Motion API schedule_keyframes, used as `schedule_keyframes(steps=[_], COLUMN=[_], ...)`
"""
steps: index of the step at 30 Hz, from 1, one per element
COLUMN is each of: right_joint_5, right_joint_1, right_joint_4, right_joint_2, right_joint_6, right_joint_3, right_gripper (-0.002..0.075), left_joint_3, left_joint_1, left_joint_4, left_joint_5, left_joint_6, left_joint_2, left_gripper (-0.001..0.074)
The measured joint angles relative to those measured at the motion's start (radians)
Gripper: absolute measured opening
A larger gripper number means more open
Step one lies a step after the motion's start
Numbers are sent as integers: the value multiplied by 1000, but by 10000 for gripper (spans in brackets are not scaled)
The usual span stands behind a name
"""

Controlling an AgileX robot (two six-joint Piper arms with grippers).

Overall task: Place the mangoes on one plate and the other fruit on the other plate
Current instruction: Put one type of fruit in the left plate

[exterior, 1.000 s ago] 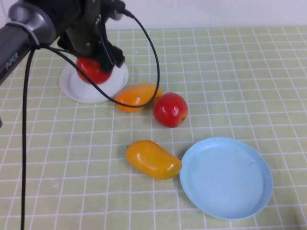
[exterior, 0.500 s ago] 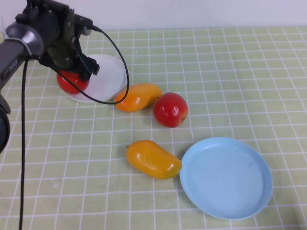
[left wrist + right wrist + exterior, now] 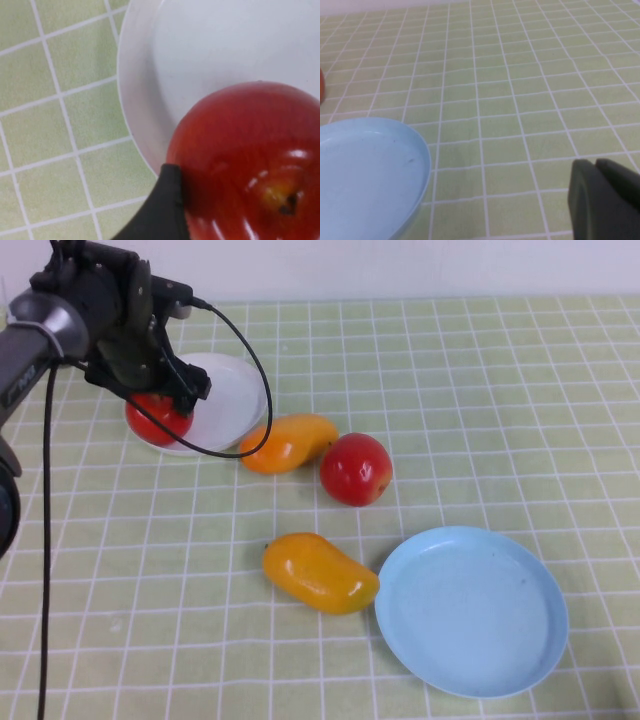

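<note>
My left gripper (image 3: 160, 402) is open around a red apple (image 3: 156, 420) at the left rim of the white plate (image 3: 232, 390). In the left wrist view that apple (image 3: 245, 160) fills the space beside one dark finger (image 3: 165, 205), at the edge of the white plate (image 3: 210, 45). A second red apple (image 3: 355, 468) sits mid-table, touching the tip of one mango (image 3: 288, 441). The other mango (image 3: 320, 573) lies against the left edge of the empty blue plate (image 3: 470, 610). My right gripper (image 3: 596, 170) is shut and empty, low over the cloth to the right of the blue plate (image 3: 365, 170).
A green checked cloth (image 3: 480, 400) covers the whole table. The left arm's black cable (image 3: 255, 370) loops down over the white plate toward the nearer mango. The right half of the cloth holds the blue plate.
The left gripper carried the apple from the plate's middle out to its left rim, then edged slightly back to the right. Other fruit and both plates stayed put.
</note>
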Motion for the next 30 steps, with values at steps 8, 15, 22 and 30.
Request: schedule_keyframes(steps=[8, 15, 22, 30], right_joint_5=[0, 0, 0, 0], right_joint_1=[0, 0, 0, 0], right_joint_4=[1, 1, 1, 1], right_joint_2=[0, 0, 0, 0], right_joint_6=[0, 0, 0, 0], right_joint_3=[0, 0, 0, 0], right_gripper=[-16, -16, -16, -16], left_joint_3=[-106, -282, -292, -292], left_joint_1=[0, 0, -77, -308], left_joint_4=[-4, -131, -267, -224], left_joint_5=[102, 228, 244, 245], left_joint_6=[-15, -19, 11, 18], left_joint_2=[-43, -67, -67, -56], left_gripper=[668, 668, 669, 669])
